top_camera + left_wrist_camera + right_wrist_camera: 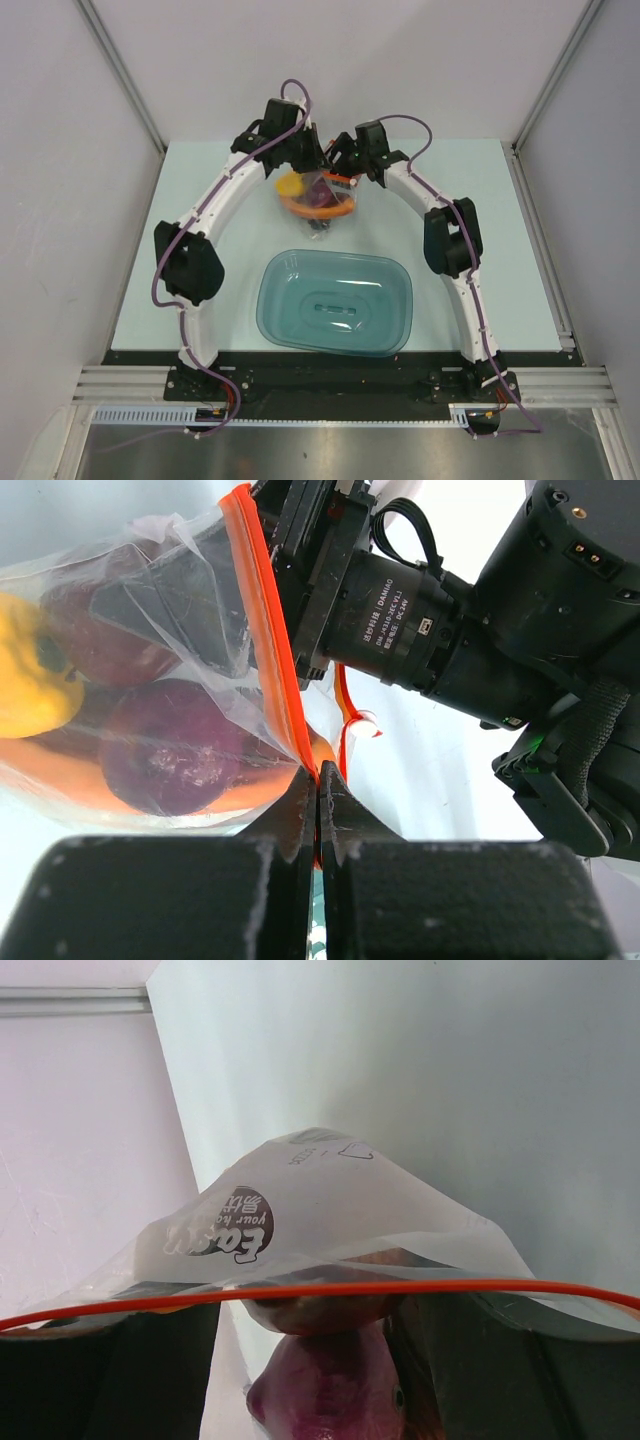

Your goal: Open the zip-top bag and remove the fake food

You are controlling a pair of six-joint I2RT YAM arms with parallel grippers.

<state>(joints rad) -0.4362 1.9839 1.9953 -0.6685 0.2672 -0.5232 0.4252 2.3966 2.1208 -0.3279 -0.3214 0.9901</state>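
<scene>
Left gripper point(317, 780) clamps tight on the zip-top bag point(180, 610) at its orange strip point(268, 650) (fake food point(165, 745) inside). Right gripper point(312, 1360) is spread wide, bag film draped across it.

The bag point(190, 590) is clear, with an orange-red zip strip point(262, 630) and a round brown logo point(225, 1230) lettered in white. Through it show a yellow pepper point(25, 670), a dark red apple point(90, 640), a purple onion point(170, 745) and a carrot. The tub point(285, 285) is see-through teal, the table point(500, 250) pale mint, the arms point(225, 195) black and white, and their cables point(297, 84) purple.
</scene>
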